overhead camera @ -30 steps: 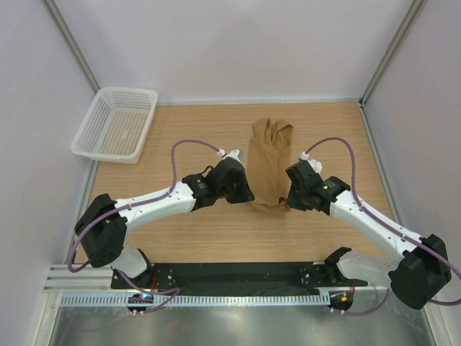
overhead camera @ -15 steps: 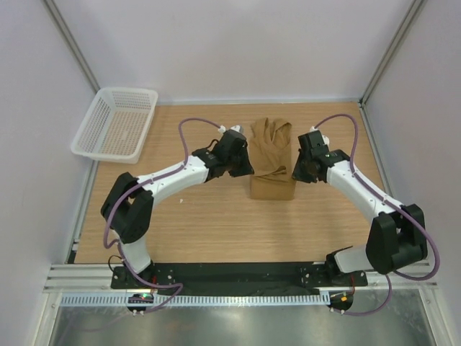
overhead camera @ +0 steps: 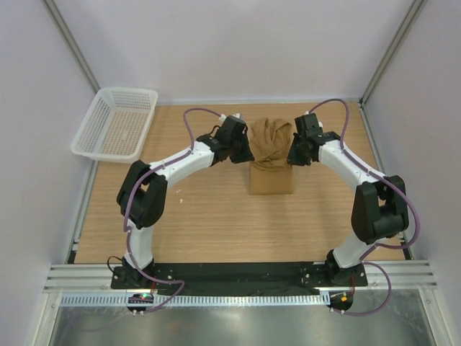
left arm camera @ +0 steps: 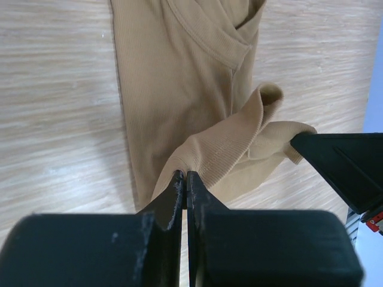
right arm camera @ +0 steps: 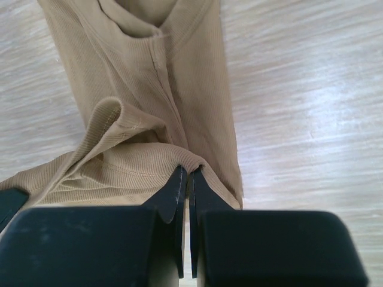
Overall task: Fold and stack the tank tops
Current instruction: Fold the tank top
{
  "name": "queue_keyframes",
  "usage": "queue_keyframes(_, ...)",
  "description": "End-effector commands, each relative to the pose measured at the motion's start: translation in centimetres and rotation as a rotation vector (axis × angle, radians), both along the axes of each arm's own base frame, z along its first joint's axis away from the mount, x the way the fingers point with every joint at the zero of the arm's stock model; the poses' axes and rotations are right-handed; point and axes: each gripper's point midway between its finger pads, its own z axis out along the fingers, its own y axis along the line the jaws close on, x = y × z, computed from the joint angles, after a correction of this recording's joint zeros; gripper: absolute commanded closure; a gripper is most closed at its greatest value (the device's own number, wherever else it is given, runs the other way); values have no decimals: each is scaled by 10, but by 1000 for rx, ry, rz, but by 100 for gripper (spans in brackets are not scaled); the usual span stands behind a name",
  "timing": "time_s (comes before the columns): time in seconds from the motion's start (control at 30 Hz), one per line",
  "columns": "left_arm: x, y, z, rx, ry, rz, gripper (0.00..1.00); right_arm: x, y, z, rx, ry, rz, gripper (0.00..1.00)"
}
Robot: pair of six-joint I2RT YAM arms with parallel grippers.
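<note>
The tan-brown tank top lies as a narrow strip on the wooden table, its near end doubled back over the rest. My left gripper is shut on the left corner of the lifted edge; in the left wrist view the cloth is pinched between the jaws. My right gripper is shut on the right corner; in the right wrist view the ribbed hem bunches at the tips. The lifted edge hangs between both grippers above the flat part.
A white plastic mesh basket stands at the far left corner of the table. Light walls close in the table at the back and sides. A black rail with the arm bases runs along the near edge.
Both grippers have carried the near end of the tank top away from the arm bases, folding it over the rest. The arms are stretched further out.
</note>
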Motion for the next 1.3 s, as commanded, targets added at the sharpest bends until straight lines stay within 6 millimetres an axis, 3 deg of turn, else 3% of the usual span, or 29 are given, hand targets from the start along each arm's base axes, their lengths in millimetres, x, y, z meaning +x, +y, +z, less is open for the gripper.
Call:
queue_keyframes(0.0, 13, -4, 9, -14, -17, -17, 100, 25, 0, 14, 11, -60, 2, 98)
queue_keyframes(0.17, 26, -6, -6, -7, 3, -2, 100, 37, -4, 7, 15, -54, -13, 98)
queue_keyframes(0.33, 43, -8, -6, -24, -3, 9, 100, 51, -8, 3, 28, -54, -25, 98)
queue_keyframes(0.57, 53, -8, 4, -39, -29, 17, 100, 58, -10, 4, 37, -59, -35, 98)
queue_keyframes(0.93, 76, -11, -12, -44, -14, 29, 96, 80, -15, -2, 44, -67, -70, 97)
queue_keyframes(0.97, 78, -11, -21, -38, -1, 34, 95, 83, -16, -4, 46, -68, -77, 95)
queue_keyframes(1.0, 83, -12, -20, -46, -2, 37, 92, 86, -15, -5, 45, -72, -79, 86)
queue_keyframes(1.03, 87, -10, -21, -49, 0, 40, 76, 93, -17, -3, 39, -83, -95, 78)
queue_keyframes(1.07, 90, -9, -22, -46, -2, 35, 68, 95, -20, -9, 28, -75, -107, 59)
queue_keyframes(1.13, 98, -4, -20, -28, -4, 45, 48, 97, -23, -1, 26, -101, -122, 42)
queue_keyframes(1.23, 96, 8, -3, -16, -23, 38, 41, 89, -24, 6, 39, -136, -120, 27)
queue_keyframes(1.27, 94, 12, 1, -7, -31, 40, 39, 85, -24, 22, 47, -173, -117, 27)
